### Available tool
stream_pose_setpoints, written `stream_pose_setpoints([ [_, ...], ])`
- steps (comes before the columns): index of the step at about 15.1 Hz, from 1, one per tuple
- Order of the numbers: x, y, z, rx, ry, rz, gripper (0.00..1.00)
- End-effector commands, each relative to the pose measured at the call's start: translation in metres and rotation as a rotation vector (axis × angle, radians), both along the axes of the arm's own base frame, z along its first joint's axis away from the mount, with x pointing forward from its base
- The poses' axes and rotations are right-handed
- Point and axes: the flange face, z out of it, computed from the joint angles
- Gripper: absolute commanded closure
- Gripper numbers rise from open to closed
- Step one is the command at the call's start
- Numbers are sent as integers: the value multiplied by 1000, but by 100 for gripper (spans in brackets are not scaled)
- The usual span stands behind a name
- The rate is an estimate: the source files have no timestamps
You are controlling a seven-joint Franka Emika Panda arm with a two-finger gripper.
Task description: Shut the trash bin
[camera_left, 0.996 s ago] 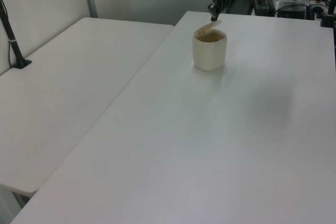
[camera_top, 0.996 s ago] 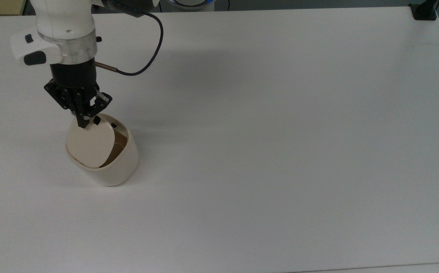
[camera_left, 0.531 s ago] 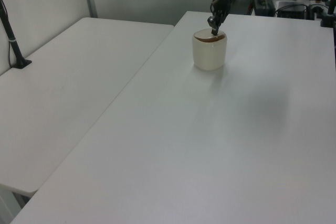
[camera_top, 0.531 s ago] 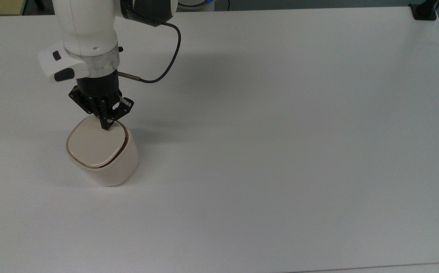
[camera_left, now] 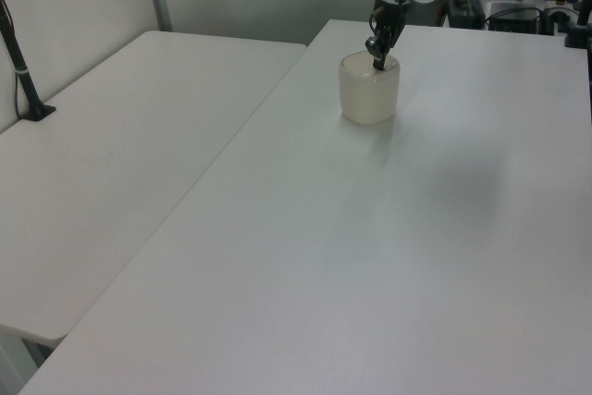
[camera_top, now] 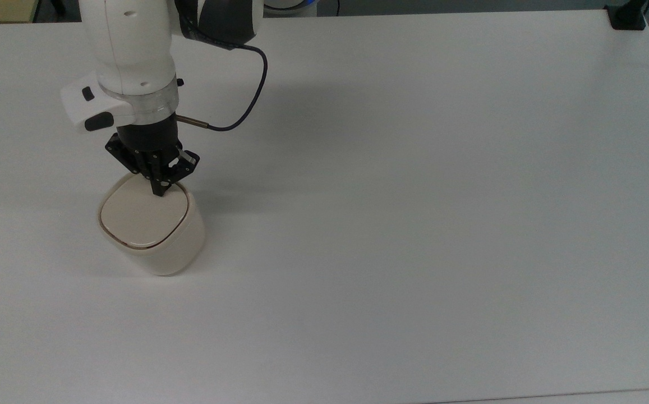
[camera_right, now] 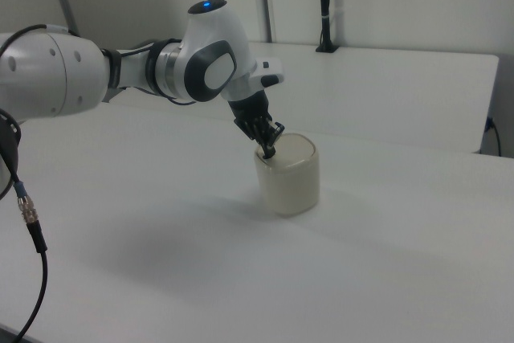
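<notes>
- Setting first: big plain white table (camera_top: 414,224), with a second white table (camera_left: 120,145) butted up on the left view's left, and pale wall panels behind.
- The white Panda arm (camera_top: 130,50) comes in from the top view's upper left, with a dark cable (camera_top: 245,95) looping off the wrist.
- The trash bin (camera_top: 153,235) sits directly under the fingertips, a cream rounded-square tub standing upright on the table, nothing else near it.
- Its lid (camera_top: 139,216) looks flat and level in the rim, with only a thin brownish seam showing around the edge, so I'd call it basically down.
- The gripper (camera_top: 159,188) has its two fingers pinched together into one point, holding nothing, tip on the lid's far edge in the top view.
- To do this bit well, I reckon: push straight down, gently, since the bin is light and an off-centre shove could tip or slide it. Once the seam is even all round, lift straight up so the tips don't drag the lid back open.
</notes>
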Motion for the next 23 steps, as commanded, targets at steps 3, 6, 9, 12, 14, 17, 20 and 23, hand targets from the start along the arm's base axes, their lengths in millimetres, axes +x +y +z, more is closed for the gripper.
stream_pose_setpoints([
  [3,0,2,-31,5,62,-3,100],
  [6,2,2,-26,6,53,-8,100],
  [9,-8,21,42,16,-11,10,100],
  [12,-33,72,100,23,5,73,100],
  [14,-54,99,124,28,59,109,100],
  [17,-83,131,149,31,135,160,99],
  [20,-106,156,158,24,230,253,98],
  [23,-112,157,161,25,247,276,90],
])
